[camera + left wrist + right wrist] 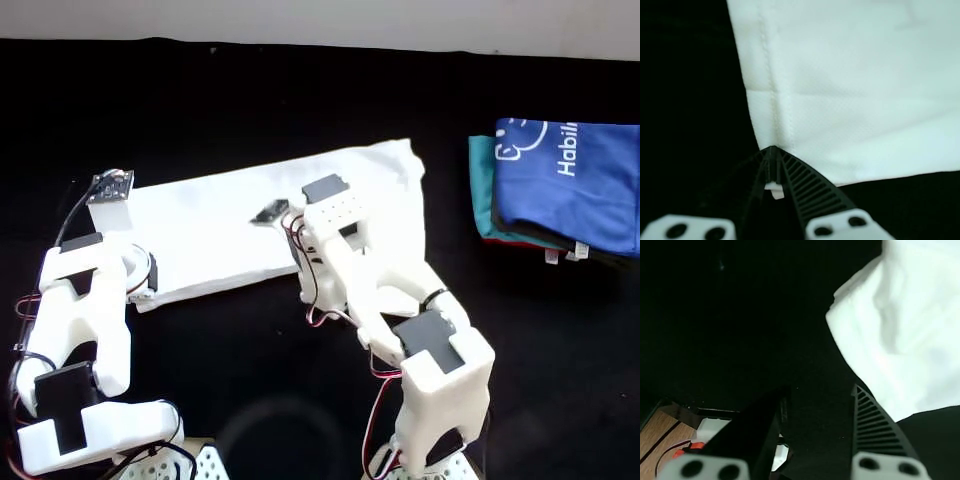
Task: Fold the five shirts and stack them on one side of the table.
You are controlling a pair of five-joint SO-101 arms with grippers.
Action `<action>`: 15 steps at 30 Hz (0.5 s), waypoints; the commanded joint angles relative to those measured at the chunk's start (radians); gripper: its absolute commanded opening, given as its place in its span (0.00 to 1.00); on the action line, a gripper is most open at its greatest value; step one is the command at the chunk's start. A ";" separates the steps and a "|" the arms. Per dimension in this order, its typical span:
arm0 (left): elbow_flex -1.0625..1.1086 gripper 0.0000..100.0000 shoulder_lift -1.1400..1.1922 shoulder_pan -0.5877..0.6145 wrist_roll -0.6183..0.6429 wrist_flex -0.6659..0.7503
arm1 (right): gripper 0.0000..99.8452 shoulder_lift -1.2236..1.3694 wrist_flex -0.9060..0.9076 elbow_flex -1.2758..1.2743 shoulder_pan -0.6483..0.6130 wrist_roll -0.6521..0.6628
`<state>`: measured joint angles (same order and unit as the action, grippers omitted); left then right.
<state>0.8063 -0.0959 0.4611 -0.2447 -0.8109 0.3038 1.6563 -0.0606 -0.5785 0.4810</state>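
A white shirt [250, 225] lies folded into a long strip across the middle of the black table. My left gripper [771, 150] is shut on the hem of the white shirt [850, 90] at its left end corner. The left arm [85, 300] stands at that end of the strip. My right gripper [820, 390] is open over bare black table, just short of the white shirt's [910, 340] edge, with nothing between its fingers. The right arm [350, 260] leans over the strip's front edge near its middle.
A stack of folded shirts [570, 185] sits at the far right, a blue one on top with teal and dark ones under it. Black cloth [250, 100] covers the table. Both arm bases [440, 420] stand at the near edge.
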 commanded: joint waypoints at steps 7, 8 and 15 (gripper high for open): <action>0.004 0.01 -0.001 -0.004 0.008 0.011 | 0.19 -0.059 -0.050 -0.005 0.105 0.169; 0.004 0.01 -0.001 -0.004 0.008 0.011 | 0.19 -0.059 -0.061 -0.005 0.108 0.181; 0.004 0.01 -0.001 -0.004 0.008 0.011 | 0.19 -0.053 -0.136 -0.031 0.110 0.213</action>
<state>0.8063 -0.0959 0.4611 -0.2447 -0.8109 0.3038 1.5551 -0.0790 -0.4818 0.6805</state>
